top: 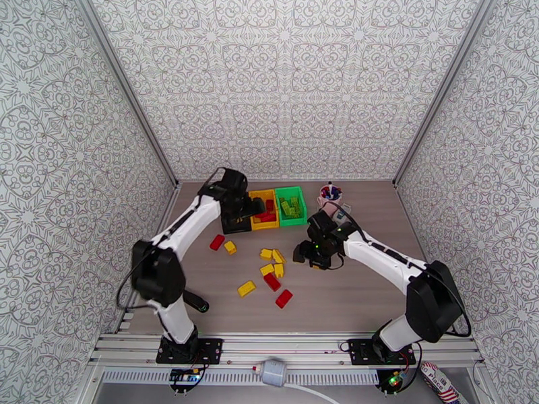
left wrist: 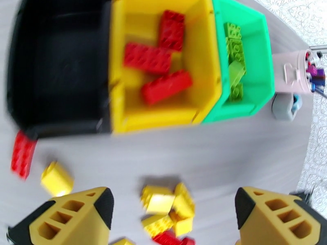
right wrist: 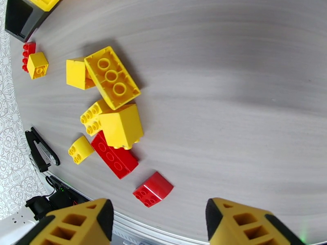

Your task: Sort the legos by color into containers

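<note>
While the sorting is only partly done, the overhead view shows you three containers touching in a row at the far side of the table: black bin on the left, yellow bin in the middle, green bin on the right. A pink cup stands just right of the green bin. About nine loose legos lie on the near side of the bins, six yellow and three red, none green. The left arm reaches over the black bin; the right arm ends just right of the pile. Bare table lies to the right, and the near side ends at a metal rail. Patterned walls close in left, right and far.

From the left wrist, slightly blurred, the black bin looks empty, the yellow bin holds three red bricks, and the green bin holds several green bricks. The left gripper is empty, fingers wide apart. Green looks finished; every yellow brick is left, presumably for the black bin.

From the right wrist, the right gripper is also empty, fingers spread, near a red sloped brick that stands free. Yellow bricks crowd together, touching a long red brick, so you have little finger room there. The near table edge runs just beyond.
</note>
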Controlling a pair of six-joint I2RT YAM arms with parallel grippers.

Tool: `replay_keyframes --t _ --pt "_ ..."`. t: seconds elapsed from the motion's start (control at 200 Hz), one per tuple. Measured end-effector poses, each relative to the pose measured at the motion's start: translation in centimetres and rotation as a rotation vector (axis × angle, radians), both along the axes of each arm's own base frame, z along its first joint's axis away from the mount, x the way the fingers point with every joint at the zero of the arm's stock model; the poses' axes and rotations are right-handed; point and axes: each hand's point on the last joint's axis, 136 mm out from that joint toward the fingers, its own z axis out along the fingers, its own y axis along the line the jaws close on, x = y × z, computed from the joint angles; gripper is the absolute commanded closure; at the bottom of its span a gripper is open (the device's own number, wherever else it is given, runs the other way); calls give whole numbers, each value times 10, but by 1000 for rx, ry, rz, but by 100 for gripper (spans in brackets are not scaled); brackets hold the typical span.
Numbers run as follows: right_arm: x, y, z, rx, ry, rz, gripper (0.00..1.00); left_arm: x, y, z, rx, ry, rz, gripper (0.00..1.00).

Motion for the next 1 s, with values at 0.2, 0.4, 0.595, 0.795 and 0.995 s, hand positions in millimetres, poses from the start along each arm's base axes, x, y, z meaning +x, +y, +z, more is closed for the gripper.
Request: replay_keyframes --t 0.2,0.4,0.595,0.795,0.995 --pt "-29 32 -25 -27 63 100 35 -66 22 -22 10 39 80 11" --pt "-67 58 -49 -87 117 225 35 -110 32 -47 14 94 141 10" --pt "-70 80 -52 -180 71 347 37 -127 46 -57 -8 110 208 10" --pt "-53 87 -51 -253 18 424 41 -133 69 -52 -46 84 297 10" --pt "-44 90 -61 -310 11 489 44 -138 81 -46 -66 55 337 10"
